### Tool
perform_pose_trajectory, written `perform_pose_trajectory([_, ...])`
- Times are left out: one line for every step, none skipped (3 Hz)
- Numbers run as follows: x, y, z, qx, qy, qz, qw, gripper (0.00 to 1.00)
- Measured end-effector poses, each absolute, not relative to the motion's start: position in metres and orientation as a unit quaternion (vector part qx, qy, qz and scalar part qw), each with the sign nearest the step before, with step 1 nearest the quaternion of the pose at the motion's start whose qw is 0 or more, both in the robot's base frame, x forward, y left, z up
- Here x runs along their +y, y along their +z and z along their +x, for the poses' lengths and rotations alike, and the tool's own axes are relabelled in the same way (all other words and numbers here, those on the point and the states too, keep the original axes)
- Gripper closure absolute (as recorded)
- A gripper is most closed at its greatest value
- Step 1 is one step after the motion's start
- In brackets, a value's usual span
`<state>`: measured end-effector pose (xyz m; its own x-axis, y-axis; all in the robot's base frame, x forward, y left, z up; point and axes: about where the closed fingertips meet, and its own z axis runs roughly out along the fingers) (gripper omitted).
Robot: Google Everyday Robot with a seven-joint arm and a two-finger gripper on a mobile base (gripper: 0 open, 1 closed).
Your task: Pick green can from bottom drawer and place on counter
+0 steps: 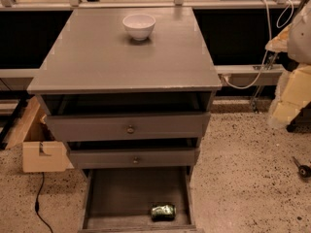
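Gripper (290,101), as best I can judge, is the pale blocky shape at the right edge of the frame, about level with the cabinet's top drawer and well apart from everything the task concerns; whether it is spread or pressed together I cannot tell.

The green can (163,211) lies on its side on the dark floor of the bottom drawer (121,193), at the lower middle of the frame, right of centre and just beside the drawer's front wall. That drawer is pulled well out, so the can sits forward of the two knobbed drawers (130,129) above it. That probably leaves a straight drop from overhead.

The thin side wall to the can's right and the front wall below it are the edges to mind. To its left the drawer floor is bare, giving more room on that side.

The counter (97,57) fills the upper middle of the frame. A white bowl (139,25) stands near its far edge, and the wide grey surface nearer the worn front edge looks like ample landing room. A cardboard box (41,154) sits on the floor at the lower left, out of the likely path.
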<state>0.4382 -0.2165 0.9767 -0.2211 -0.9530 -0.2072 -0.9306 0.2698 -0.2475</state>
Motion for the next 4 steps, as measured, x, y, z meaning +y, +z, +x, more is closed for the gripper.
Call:
perform_pose_trajectory([-0.217,0.977,0.438,0.781,-0.035,-0.603,0.16,0.0])
perform_pose_trajectory([-0.216,0.941,0.439,0.781,0.009,-0.601,0.169,0.0])
perform_pose_trajectory([-0.207,0.859,0.439,0.779,0.08,-0.596,0.177,0.0])
perform_pose_trajectory([-0.18,0.754,0.435,0.782,0.126,-0.587,0.168,0.0])
